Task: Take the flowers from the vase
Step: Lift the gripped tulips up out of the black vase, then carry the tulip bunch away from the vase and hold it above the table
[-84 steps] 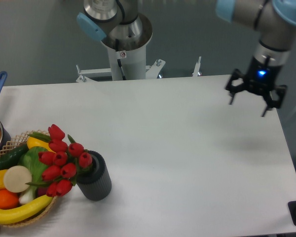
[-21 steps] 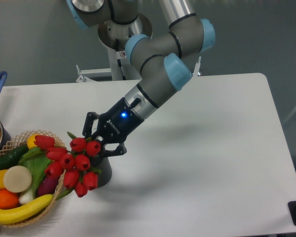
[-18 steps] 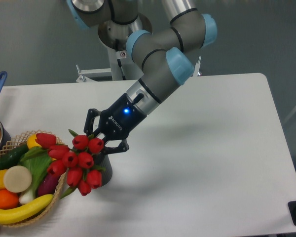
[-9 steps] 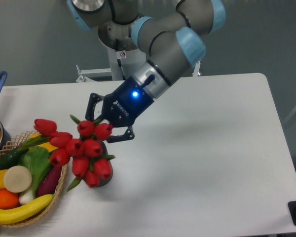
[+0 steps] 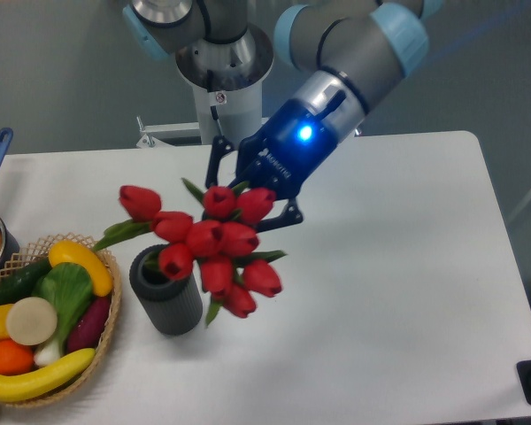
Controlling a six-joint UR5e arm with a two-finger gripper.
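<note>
Since half a second ago the gripper (image 5: 248, 190), clamped on the flowers (image 5: 211, 243), has risen, lifting them up and rightward off the vase (image 5: 166, 297), so extraction looks nearly complete

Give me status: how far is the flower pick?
Done: the tool has closed on the flowers and raised them.
In hand: the bunch hangs tilted beside and above the vase, whose top hole shows.
Left: cannot tell whether the stem ends are fully clear; lift higher.
</note>
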